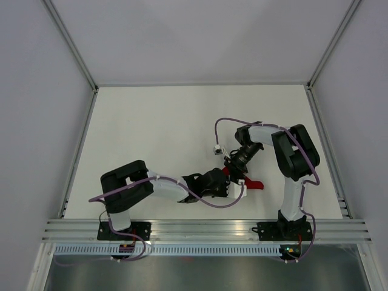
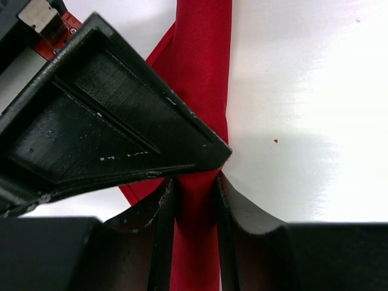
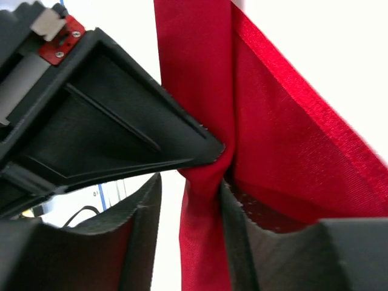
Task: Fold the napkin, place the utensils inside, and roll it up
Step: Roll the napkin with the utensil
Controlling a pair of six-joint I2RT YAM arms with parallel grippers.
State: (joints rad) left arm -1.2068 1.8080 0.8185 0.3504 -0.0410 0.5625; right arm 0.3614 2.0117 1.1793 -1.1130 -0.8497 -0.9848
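The napkin point(image 2: 200, 73), a narrow red band of faintly shiny weave, runs lengthwise straight up the frame from my left pincer point(image 2: 194, 236), which clamps it. My right pincer point(image 3: 193, 242) narrowly straddles the bunched cloth; I cannot tell if it grips. Smooth white tabletop point(image 2: 303, 91) lies beneath.

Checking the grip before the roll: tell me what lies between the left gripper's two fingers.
The napkin: a narrow red band runs through the left gripper, pinched from both sides. The left wrist view shows it.
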